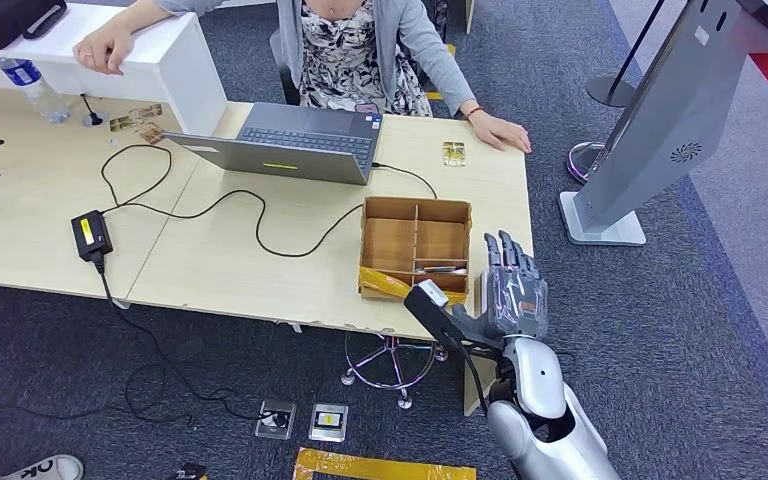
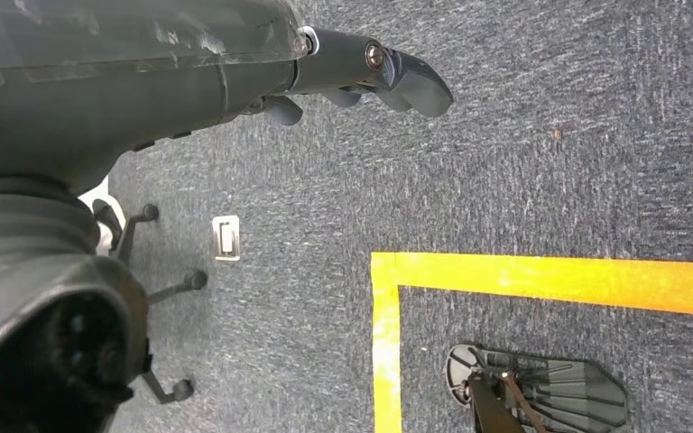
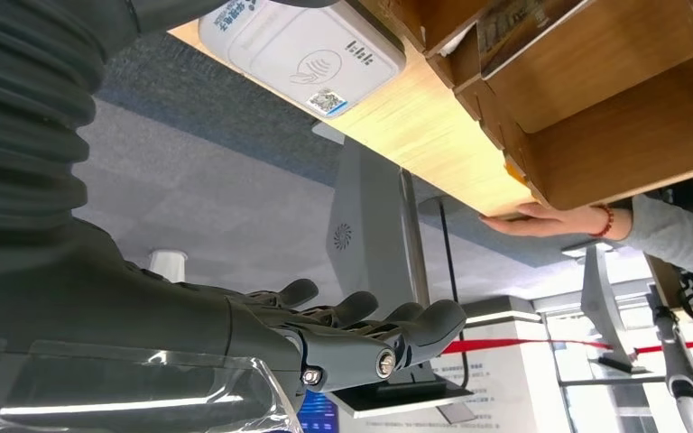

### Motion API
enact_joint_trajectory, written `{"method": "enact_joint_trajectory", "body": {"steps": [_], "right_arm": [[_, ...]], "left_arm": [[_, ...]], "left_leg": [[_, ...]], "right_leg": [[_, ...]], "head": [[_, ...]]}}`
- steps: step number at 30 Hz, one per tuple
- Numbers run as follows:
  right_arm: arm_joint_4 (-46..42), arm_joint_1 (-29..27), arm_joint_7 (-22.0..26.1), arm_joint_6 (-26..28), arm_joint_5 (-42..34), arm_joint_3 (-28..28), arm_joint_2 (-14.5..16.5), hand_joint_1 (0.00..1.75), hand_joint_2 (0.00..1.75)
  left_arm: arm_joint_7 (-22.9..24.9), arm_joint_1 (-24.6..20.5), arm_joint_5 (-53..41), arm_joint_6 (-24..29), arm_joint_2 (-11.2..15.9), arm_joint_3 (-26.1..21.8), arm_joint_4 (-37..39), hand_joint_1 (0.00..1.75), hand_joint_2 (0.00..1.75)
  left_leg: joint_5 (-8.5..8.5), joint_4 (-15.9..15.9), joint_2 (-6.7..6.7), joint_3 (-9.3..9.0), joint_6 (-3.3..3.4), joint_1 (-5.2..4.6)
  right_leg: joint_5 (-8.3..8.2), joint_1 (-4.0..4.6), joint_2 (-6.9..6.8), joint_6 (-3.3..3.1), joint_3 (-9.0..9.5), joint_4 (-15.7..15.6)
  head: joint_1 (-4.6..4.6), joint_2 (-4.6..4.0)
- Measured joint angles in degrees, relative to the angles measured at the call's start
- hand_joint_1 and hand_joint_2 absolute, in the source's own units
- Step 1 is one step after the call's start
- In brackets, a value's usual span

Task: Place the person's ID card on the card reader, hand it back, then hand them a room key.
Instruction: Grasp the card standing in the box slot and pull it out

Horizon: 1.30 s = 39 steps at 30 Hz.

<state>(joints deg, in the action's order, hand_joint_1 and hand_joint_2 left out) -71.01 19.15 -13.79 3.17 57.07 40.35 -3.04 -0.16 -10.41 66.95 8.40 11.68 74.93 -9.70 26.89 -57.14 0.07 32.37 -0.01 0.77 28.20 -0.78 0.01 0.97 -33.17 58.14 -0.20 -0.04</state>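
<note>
A long pale wooden desk (image 1: 230, 250) runs across the head view. Behind it sits a person in a grey cardigan and patterned top (image 1: 355, 50), one hand (image 1: 500, 131) flat on the desk just beside a small yellowish card (image 1: 453, 153). An open grey laptop (image 1: 295, 145) stands before them, its black cable (image 1: 220, 205) looping to a black power brick (image 1: 91, 235). A brown cardboard divided box (image 1: 416, 247) sits near the desk's front edge. The robot's silver right arm rises from below; its dark right hand (image 1: 513, 285), fingers extended and apart, hovers beside the box at the desk's corner, holding nothing.
</note>
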Motion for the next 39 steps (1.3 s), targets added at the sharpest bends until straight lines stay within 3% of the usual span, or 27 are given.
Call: {"method": "enact_joint_trajectory", "body": {"steps": [13, 21, 39], "right_arm": [[1.06, 0.27, 0.14, 0.44, 0.07, -0.01, 0.34, 0.0, 1.75], [12.46, 6.45, 3.76, 4.12, 1.36, 0.02, 4.68, 0.0, 1.75], [19.75, 6.92, 4.67, 6.96, 0.21, 0.08, 6.57, 0.0, 1.75]], "left_arm": [[-0.03, 0.0, 0.0, 0.01, 0.14, 0.0, 0.0, 0.0, 0.0], [-0.18, -0.1, -0.37, 0.04, 0.34, 0.01, 0.0, 0.0, 0.0], [0.58, -2.36, -2.93, -0.11, 0.05, 0.02, 0.0, 0.0, 0.0]], "left_leg": [[0.0, 0.0, 0.0, 0.0, 0.0, 0.0], [0.0, 0.0, 0.0, 0.0, 0.0, 0.0], [0.0, 0.0, 0.0, 0.0, 0.0, 0.0]], "right_leg": [[0.0, 0.0, 0.0, 0.0, 0.0, 0.0], [0.0, 0.0, -0.01, 0.0, 0.0, 0.01], [0.0, 0.0, 0.0, 0.0, 0.0, 0.01]], "head": [[0.01, 0.0], [0.0, 0.0], [0.01, 0.0]]}}
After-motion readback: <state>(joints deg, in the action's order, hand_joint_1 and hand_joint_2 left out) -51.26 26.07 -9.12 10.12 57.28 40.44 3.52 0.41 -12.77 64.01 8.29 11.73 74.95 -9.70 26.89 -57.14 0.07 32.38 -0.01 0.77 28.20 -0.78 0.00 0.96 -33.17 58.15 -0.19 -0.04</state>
